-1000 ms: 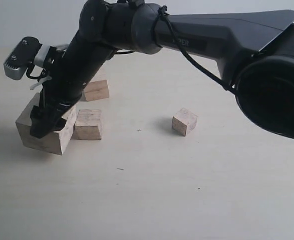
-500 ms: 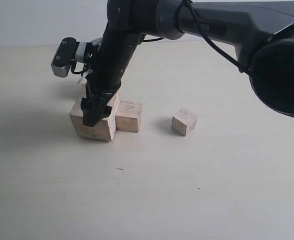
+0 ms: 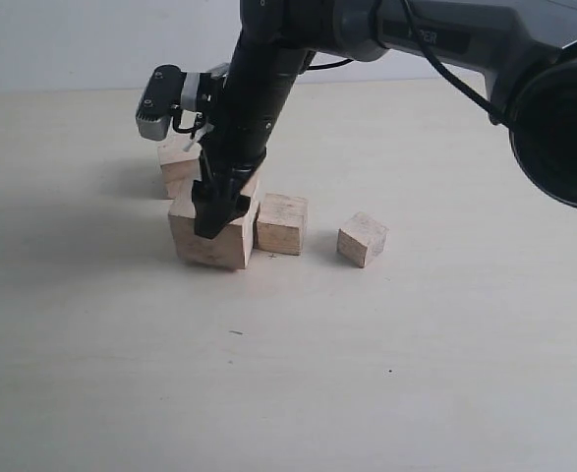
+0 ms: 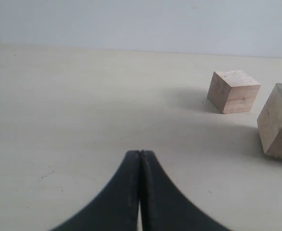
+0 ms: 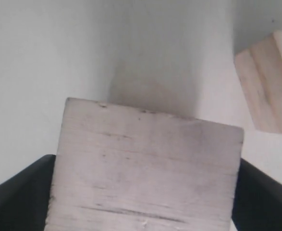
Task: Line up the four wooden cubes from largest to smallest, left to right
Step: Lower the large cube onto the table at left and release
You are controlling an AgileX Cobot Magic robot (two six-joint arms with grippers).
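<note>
My right end effector (image 3: 218, 211) is pinching the large cube (image 3: 207, 246) from above, left of centre on the table (image 3: 367, 374). One medium cube (image 3: 282, 224) sits just right of it, near touching. The other medium cube (image 3: 177, 163) is behind it. The small cube (image 3: 363, 239) is further right, apart. My left end effector (image 4: 140, 192) is pressed together.

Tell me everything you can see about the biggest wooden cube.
The biggest cube is a pale raw-wood block with sharp edges and thin dark streaks along the grain on top. It stands upright, seemingly flat on the table. The right gripper clamps two opposite sides from above. A medium cube sits just to its right in the exterior view, too close to tell if they touch. Another medium cube lies behind it.
</note>
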